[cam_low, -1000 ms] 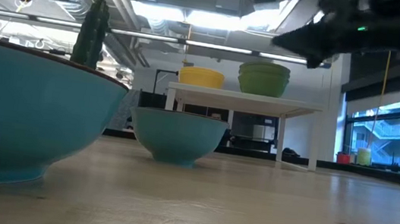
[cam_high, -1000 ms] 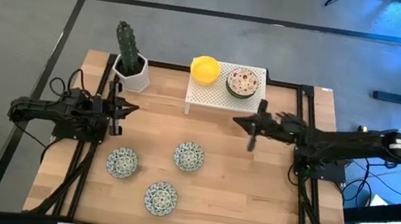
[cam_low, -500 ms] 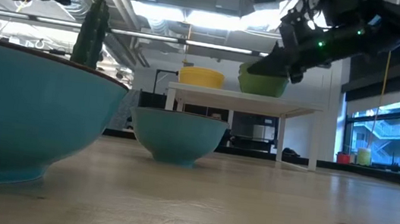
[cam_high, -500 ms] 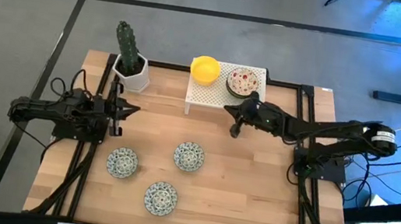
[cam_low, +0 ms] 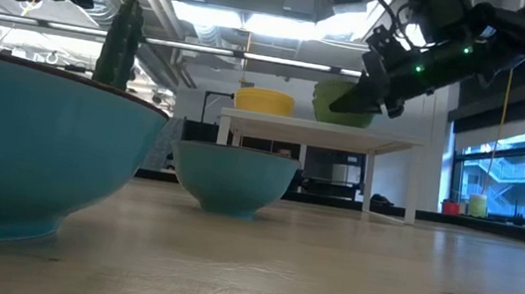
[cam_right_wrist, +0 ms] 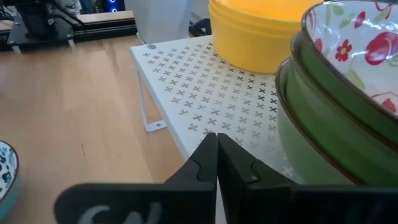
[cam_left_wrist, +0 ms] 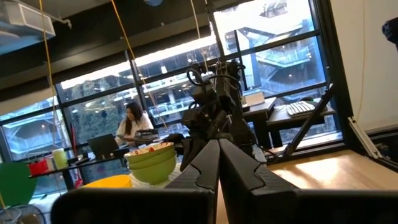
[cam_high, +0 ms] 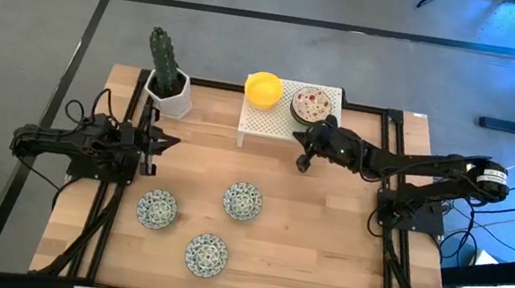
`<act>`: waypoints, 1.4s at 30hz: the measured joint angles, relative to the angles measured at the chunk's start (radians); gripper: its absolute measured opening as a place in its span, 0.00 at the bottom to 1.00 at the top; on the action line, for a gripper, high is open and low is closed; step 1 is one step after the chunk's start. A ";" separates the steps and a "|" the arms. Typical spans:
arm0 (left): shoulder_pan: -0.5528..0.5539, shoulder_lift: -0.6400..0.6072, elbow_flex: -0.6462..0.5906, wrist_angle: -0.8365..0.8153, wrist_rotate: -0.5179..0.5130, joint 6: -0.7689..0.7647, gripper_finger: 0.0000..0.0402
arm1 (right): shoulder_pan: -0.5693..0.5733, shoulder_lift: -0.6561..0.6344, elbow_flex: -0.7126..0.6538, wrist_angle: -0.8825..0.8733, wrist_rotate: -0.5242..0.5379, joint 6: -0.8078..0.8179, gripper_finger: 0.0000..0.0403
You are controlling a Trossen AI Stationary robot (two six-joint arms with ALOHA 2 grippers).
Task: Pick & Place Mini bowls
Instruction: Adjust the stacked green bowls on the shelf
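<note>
Now, taking the scene item by item:
Cactus pot: a white pot (cam_high: 169,94) with a green cactus is standing at the table's far left corner, just beside the white shelf.
White shelf: a perforated white riser (cam_high: 265,123) is sitting at the far edge, carrying the yellow bowl stack (cam_high: 263,88) and, next to it, three stacked floral bowls (cam_high: 312,104) with green outsides.
Patterned bowls: three blue-green patterned bowls (cam_high: 242,201) are lying on the bare wood, well apart from the shelf, between the two arms.
Right gripper: the right gripper (cam_high: 303,161) is hanging at the shelf's front edge, just beside the floral bowls, its fingers pressed together and carrying nothing.
Left gripper: the left gripper (cam_high: 163,140) is waiting at the table's left side, jaws together and empty.
Surface: a light wooden table (cam_high: 321,264) with a black frame is bearing everything.
Room: a person (cam_left_wrist: 134,122) is sitting at a desk by large windows beyond the table.
</note>
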 joint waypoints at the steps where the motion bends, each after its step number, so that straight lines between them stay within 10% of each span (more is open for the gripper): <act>1: 0.000 0.000 0.000 0.000 0.000 0.004 0.02 | 0.000 0.000 0.000 -0.001 -0.001 0.000 0.01; 42: 0.000 0.000 0.000 0.001 0.007 0.004 0.01 | -0.028 0.000 0.000 -0.054 0.199 0.034 0.01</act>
